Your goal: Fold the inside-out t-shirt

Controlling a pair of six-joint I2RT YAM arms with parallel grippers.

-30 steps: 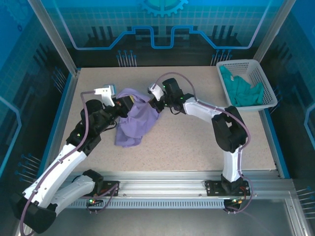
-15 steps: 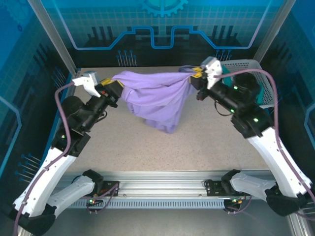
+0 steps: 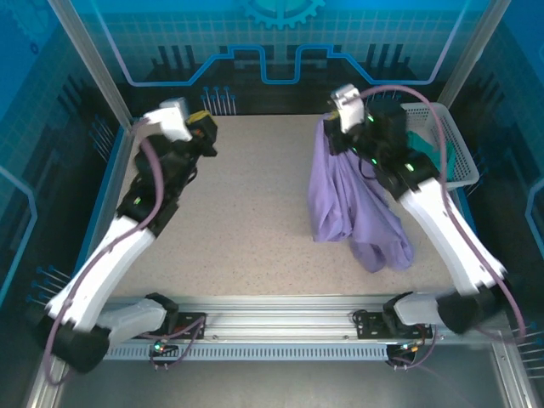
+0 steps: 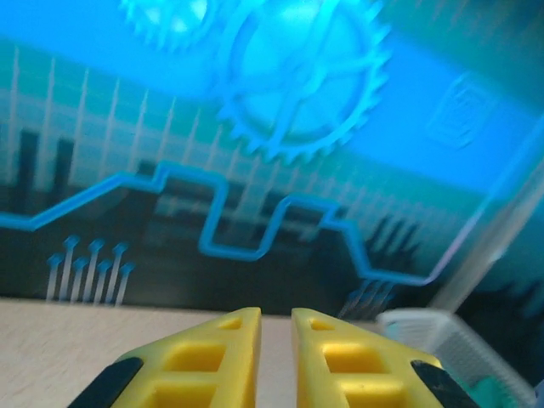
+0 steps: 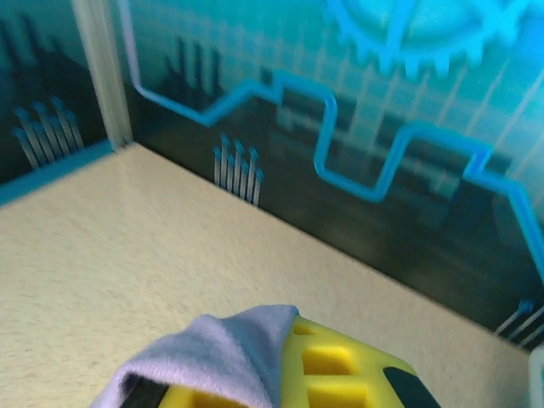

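Gone from the left gripper (image 4: 274,333), whose yellow jaws now sit nearly together and empty, the t-shirt (image 3: 353,200) hangs from the right gripper (image 3: 330,129) pinching its fabric, dangling to shake out.

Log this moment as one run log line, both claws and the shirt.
left claw: nearly shut, empty, raised | right claw: shut on t-shirt | t-shirt: hanging bunched, lower end on table | fold: not started

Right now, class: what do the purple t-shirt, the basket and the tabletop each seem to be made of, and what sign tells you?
The t-shirt: soft matte knit fabric, probably cotton; it hangs in limp folds from the right gripper.
The basket: likely moulded plastic, pale and slightly glossy, with slotted lattice walls.
The tabletop: hard, smooth, beige and speckled, perhaps laminate or a stone-look composite.
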